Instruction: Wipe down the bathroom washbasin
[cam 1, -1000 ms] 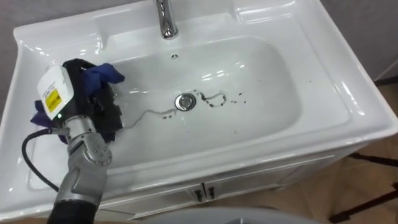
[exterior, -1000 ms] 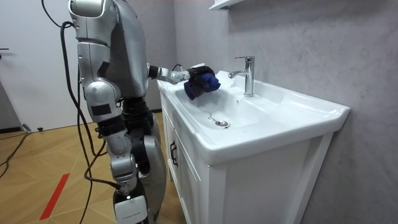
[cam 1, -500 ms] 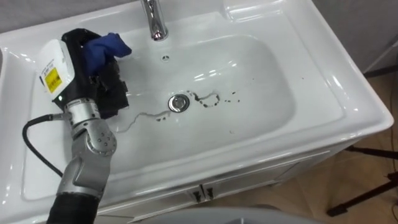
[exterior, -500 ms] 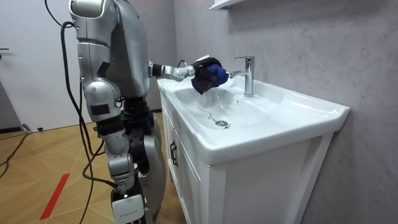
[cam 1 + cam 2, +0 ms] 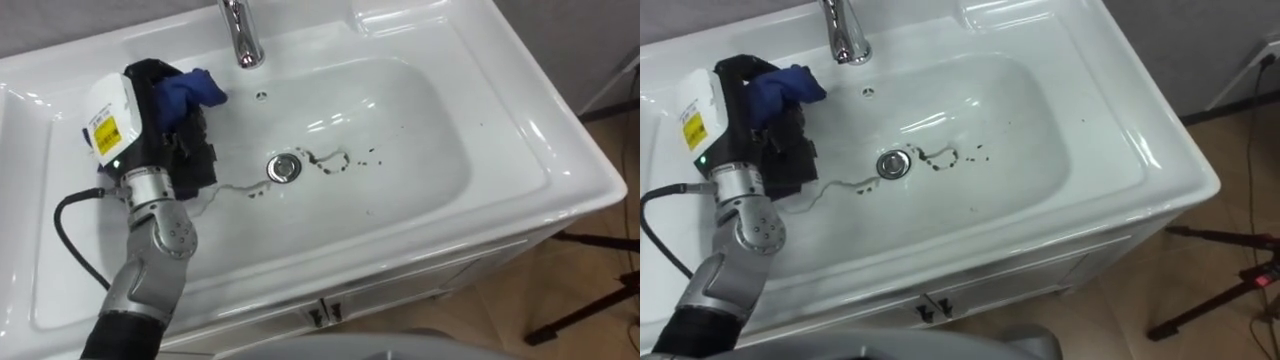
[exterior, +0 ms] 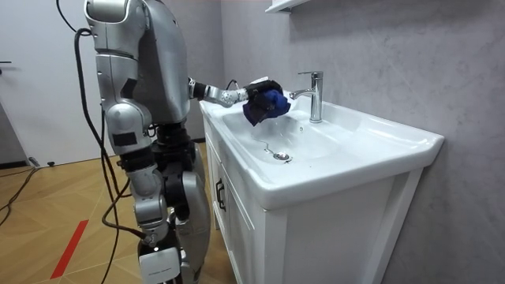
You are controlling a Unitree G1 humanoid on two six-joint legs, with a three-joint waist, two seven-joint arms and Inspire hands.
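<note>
My left hand (image 5: 168, 150) hangs over the basin's (image 5: 430, 140) left side, fingers clamped on the blue cloth (image 5: 192, 90). I judge wiping barely begun; next I must lower it onto the dark marks (image 5: 335, 160) beside the drain (image 5: 284, 167).

A grey plastered wall (image 6: 379, 55) backs a white cabinet (image 6: 331, 237) on herringbone wood floor (image 6: 47, 205) with red tape (image 6: 69, 248).

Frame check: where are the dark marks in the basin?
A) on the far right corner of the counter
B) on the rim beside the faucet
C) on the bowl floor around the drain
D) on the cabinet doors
C: the dark marks trail on both sides of the drain, apart from the blue cloth in the left hand.
</note>
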